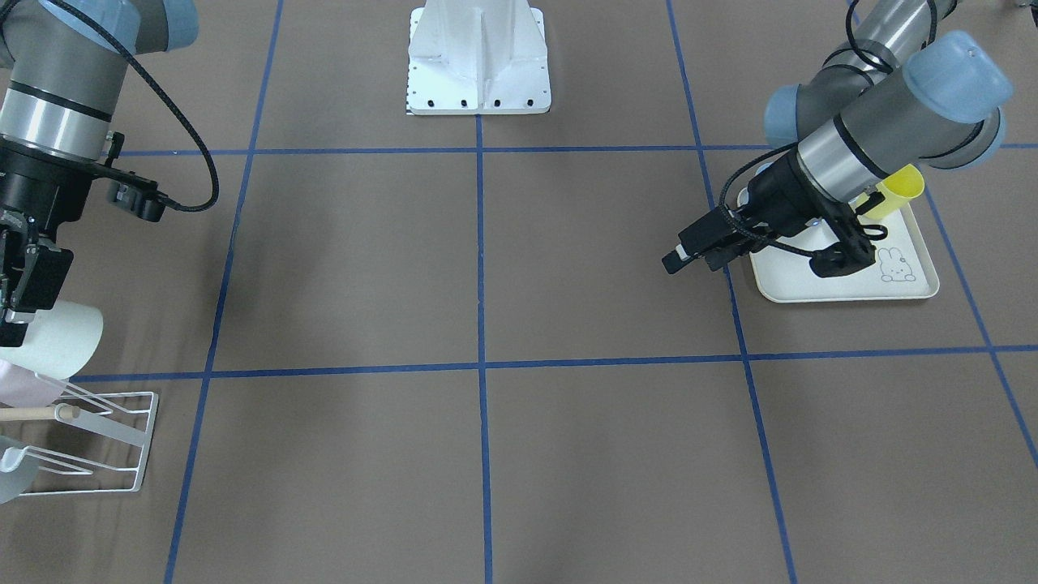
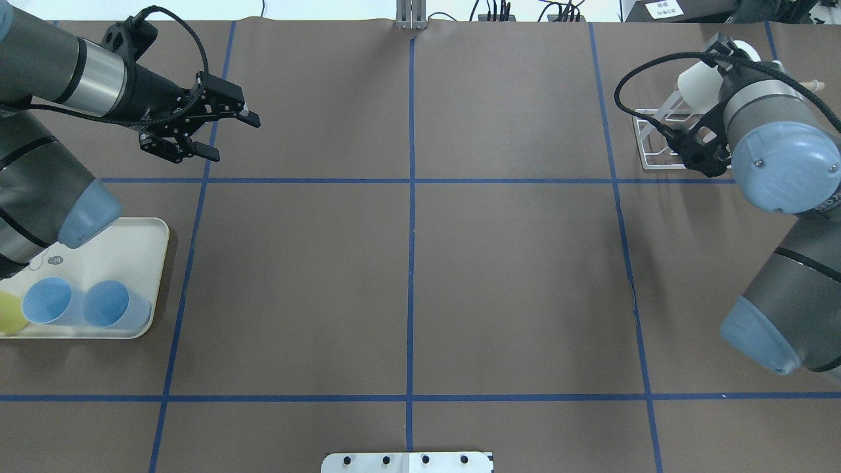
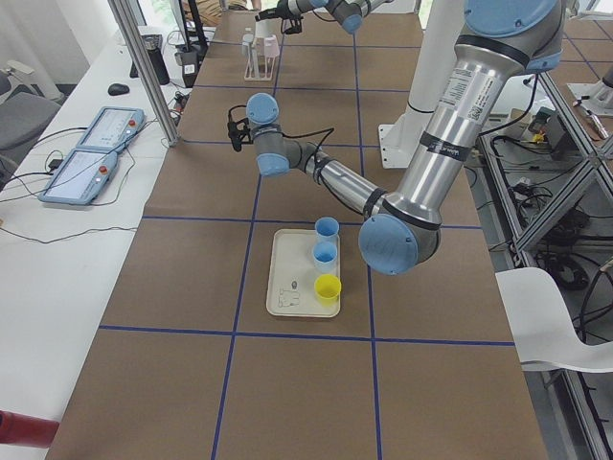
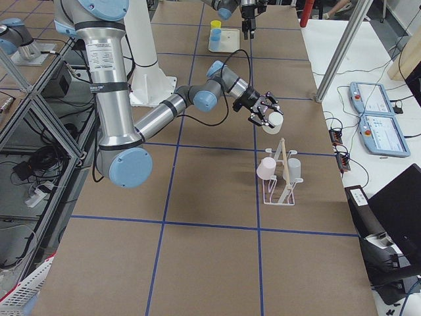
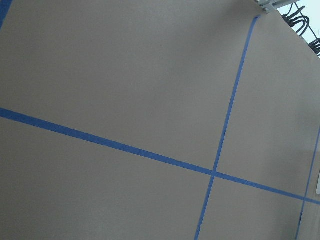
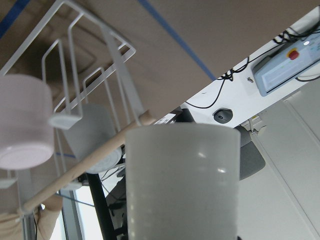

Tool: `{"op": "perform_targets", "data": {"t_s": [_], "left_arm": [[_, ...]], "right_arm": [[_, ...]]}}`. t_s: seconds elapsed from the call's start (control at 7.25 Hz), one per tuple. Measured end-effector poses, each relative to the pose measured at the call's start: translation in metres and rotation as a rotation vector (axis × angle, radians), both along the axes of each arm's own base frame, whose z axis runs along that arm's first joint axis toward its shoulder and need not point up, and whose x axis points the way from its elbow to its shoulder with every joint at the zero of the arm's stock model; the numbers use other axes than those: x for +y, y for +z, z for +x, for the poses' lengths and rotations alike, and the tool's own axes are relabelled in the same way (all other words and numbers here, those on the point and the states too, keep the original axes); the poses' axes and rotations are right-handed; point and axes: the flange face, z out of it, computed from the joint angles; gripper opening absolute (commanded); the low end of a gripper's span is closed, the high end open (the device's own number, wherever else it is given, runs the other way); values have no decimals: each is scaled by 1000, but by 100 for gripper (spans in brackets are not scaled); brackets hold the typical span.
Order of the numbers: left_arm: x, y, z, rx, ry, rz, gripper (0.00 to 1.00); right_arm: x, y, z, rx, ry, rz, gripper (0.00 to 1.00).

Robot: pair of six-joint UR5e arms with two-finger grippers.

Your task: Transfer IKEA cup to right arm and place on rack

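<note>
The white cup (image 6: 180, 180) fills the foreground of the right wrist view. It is clamped in the right gripper (image 1: 20, 312), whose fingers pinch its rim end, and its side faces the lens. Behind it is the rack (image 6: 85, 60), with a pink cup (image 6: 22, 125) and a grey cup (image 6: 90, 135) hung on its prongs. In the side view the white cup is in the air just above the rack's far end and apart from the wire (how close it is to a free prong is hard to judge).

The left gripper (image 2: 233, 139) is spread wide and holds nothing. It hovers over bare table well away from the right arm, near the tray (image 2: 141, 230) with two blue cups (image 2: 108, 303) and a yellow cup (image 2: 10, 314).

The handover looks finished, since only the right arm has the cup. Placing it is not yet done. The cup probably has to be lowered onto an unoccupied prong, clear of the wooden dowel (image 4: 284, 168) and the two hung cups, and then let go.
</note>
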Motion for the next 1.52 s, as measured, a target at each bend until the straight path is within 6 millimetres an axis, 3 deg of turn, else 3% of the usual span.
{"op": "perform_targets", "data": {"t_s": [0.28, 0.55, 1.52], "left_arm": [[0, 0, 0, 0, 1, 0, 100], [0, 0, 0, 0, 0, 0, 100], [1, -1, 0, 3, 2, 1, 100]], "right_arm": [[4, 24, 5, 119, -27, -19, 33], [1, 42, -5, 159, -27, -32, 33], [3, 57, -33, 201, -34, -24, 36]]}}
